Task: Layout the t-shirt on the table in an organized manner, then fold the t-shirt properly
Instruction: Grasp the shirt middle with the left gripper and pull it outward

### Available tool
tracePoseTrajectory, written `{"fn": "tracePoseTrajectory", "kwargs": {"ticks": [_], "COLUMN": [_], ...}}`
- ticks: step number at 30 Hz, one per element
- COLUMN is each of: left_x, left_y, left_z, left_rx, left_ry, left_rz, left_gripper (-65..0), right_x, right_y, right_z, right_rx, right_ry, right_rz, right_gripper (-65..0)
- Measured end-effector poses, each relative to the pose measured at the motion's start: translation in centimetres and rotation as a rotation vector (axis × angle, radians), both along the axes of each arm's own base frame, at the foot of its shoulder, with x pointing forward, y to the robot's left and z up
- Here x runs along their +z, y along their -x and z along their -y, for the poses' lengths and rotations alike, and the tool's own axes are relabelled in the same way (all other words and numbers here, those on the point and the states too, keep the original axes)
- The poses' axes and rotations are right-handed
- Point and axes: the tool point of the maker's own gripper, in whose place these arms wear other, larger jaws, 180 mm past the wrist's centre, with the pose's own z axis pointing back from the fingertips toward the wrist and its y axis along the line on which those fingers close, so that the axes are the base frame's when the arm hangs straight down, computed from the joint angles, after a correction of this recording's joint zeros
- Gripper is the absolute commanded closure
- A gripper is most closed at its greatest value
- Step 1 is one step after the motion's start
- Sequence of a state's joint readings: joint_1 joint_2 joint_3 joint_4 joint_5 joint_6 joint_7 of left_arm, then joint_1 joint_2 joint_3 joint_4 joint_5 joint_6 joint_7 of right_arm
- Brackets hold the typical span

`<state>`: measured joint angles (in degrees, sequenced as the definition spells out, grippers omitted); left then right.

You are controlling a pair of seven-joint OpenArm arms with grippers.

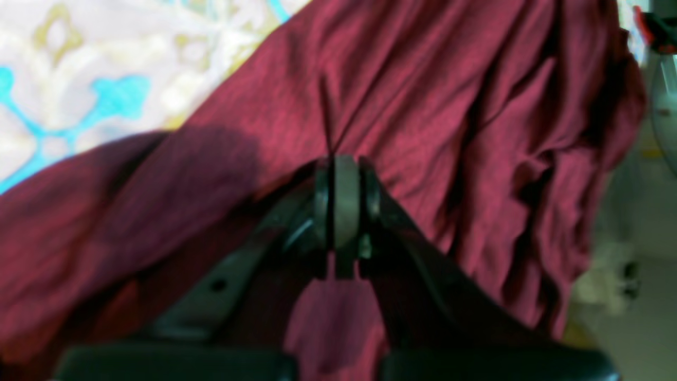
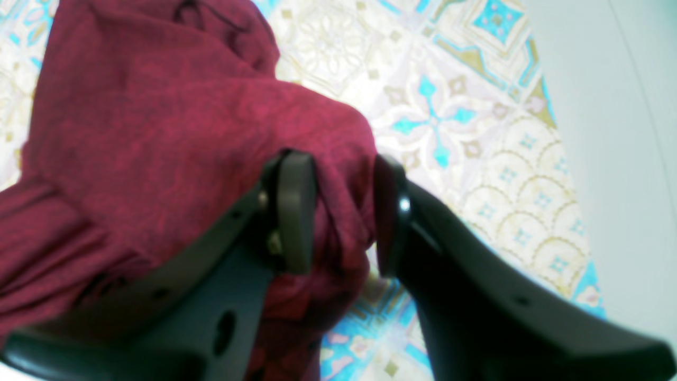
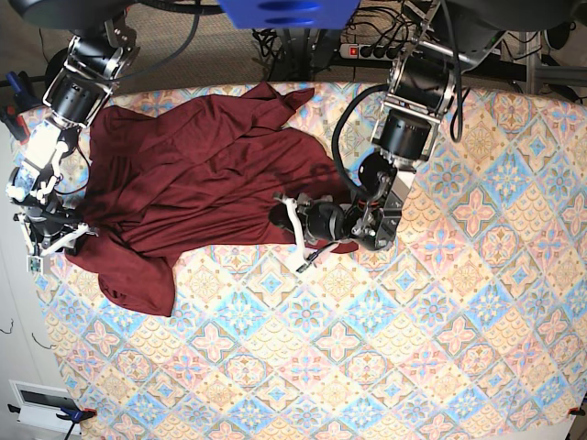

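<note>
Left wrist: left claw (image 1: 346, 203) pinched tight on t-shirt (image 1: 423, 106); right claw (image 2: 341, 211) half-open around fabric.

surface (image 3: 385, 367) in pastel diamond tiles fills the base view, and the maroon t-shirt (image 3: 183, 183) lies rumpled across its upper left, one edge at the rim

The t-shirt (image 3: 183, 183) is lying bunched on the counter (image 3: 385, 367), toward its far left part in the base view. The left hand (image 3: 280, 213) is sitting at the shirt's right edge, near the counter's middle. The right hand (image 3: 57, 240) is sitting at the shirt's left edge, by the counter's left side.
</note>
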<state>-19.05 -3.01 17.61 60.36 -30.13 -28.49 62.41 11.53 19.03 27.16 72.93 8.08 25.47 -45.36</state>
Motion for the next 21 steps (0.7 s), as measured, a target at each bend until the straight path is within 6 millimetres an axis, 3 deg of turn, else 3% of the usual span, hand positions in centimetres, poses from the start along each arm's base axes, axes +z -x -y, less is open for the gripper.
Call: {"fn": "tracePoseTrajectory", "kwargs": {"ticks": [10, 17, 21], "left_x": [0.0, 0.4, 1.7], "left_y": [7.8, 14.8, 17.6], "left_z": [-8.4, -14.3, -17.9], "left_rx": [-0.045, -0.027, -0.013], "left_ry": [-0.16, -0.295, -0.403], "left_rz": [0.053, -0.015, -0.025], "left_gripper": [0.0, 0.0, 0.0], "right_x": [1.0, 0.9, 0.8], "right_y": [-0.6, -0.5, -0.5], "right_z": [-0.3, -0.1, -0.1], "right_rx": [0.012, 0.007, 0.005], "right_ry": [0.0, 0.004, 0.006], "right_rz": [0.031, 0.027, 0.024], "right_gripper": [-18.4, -18.4, -18.4]}}
